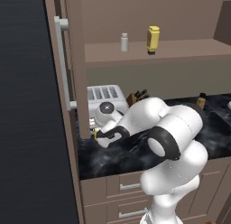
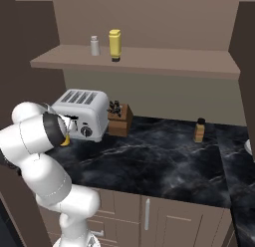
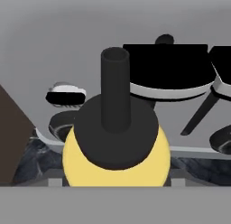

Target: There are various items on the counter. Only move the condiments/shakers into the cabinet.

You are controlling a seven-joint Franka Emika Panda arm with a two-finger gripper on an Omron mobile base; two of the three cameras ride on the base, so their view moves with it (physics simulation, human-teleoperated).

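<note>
Gripper: I see it low in front of the toaster, straddling a yellow bottle; I cannot tell whether the fingers grip it.
Yellow bottle: upright on the counter, just before the toaster's knobs.
Toaster: my landmark, at the counter's left end.
Knife block: touching the toaster's right side.
Squat bottle: well right of the toaster.
Cabinet shelf: above the toaster, holding a grey shaker and a yellow squeeze bottle.

A kitchen was shown: a toaster and knife block were set on a marble counter under a wall cabinet.
</note>
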